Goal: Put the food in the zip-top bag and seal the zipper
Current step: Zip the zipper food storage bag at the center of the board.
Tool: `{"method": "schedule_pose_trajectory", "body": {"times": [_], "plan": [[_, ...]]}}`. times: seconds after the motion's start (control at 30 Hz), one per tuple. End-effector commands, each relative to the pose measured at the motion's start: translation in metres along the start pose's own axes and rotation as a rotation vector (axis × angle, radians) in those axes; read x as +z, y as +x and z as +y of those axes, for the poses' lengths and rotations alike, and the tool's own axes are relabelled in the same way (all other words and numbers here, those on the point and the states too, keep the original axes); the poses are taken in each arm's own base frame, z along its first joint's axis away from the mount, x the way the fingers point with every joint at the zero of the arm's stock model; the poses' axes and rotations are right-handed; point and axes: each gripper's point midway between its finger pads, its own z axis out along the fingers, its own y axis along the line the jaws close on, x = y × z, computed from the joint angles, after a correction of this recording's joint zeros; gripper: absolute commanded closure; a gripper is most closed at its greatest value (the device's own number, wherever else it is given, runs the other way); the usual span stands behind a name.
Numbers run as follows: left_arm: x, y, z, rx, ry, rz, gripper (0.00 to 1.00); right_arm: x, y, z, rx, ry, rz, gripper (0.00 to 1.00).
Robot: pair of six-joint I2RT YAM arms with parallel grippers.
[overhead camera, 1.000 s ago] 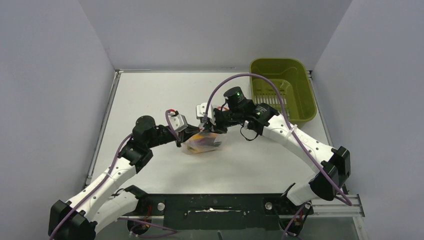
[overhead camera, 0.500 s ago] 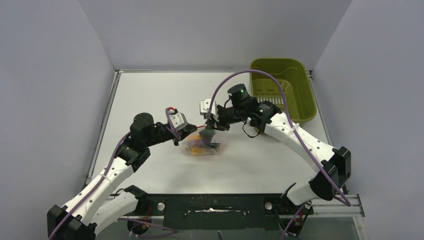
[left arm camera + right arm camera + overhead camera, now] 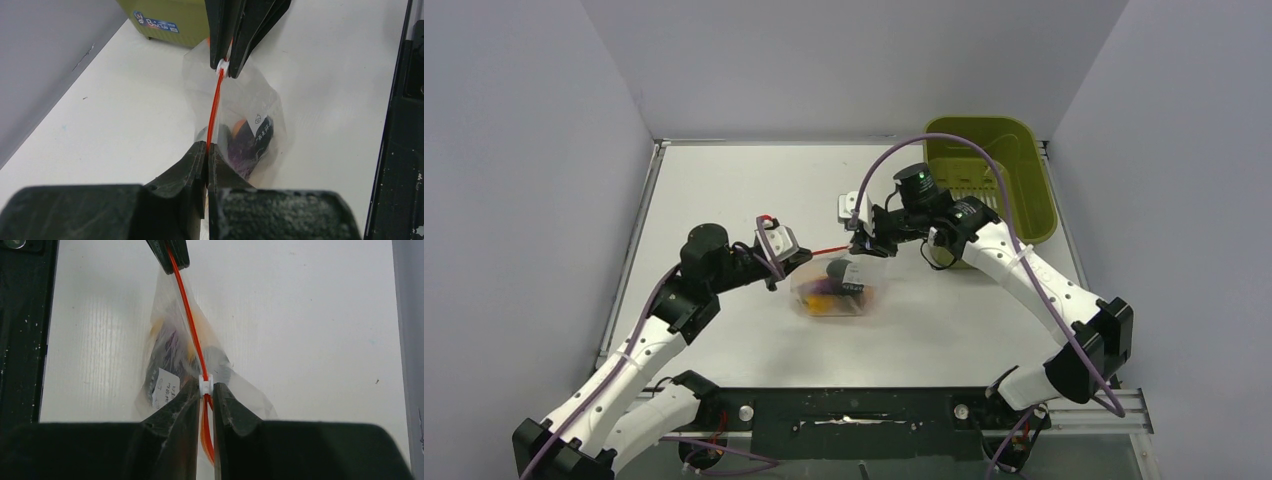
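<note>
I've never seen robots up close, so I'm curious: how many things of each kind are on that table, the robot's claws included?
Grippers: 2, the left gripper and right gripper
Clear bag: 1
Green basket: 1
Toy foods: bunched inside the bag, cannot count
Total: 4, plus the foods

Setting: laboratory-type robot test cell. Evidenced by: white table [image 3: 724, 190] enclosed by plain grey walls [image 3: 524, 150]; left arm [image 3: 639, 345] and right arm [image 3: 1034, 285], cabled, bolted to a black base rail [image 3: 854, 412].
</note>
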Motion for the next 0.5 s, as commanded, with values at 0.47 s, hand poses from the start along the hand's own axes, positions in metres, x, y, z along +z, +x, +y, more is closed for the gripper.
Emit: {"method": "schedule_pose_trajectory", "body": {"times": [0.47], "plan": [[-0.016, -0.007, 0.019, 0.08, -0.053, 0.044, 1.0, -0.071, 0.022, -0.017, 0.025, 0.163, 0.126, 1.0]]}}
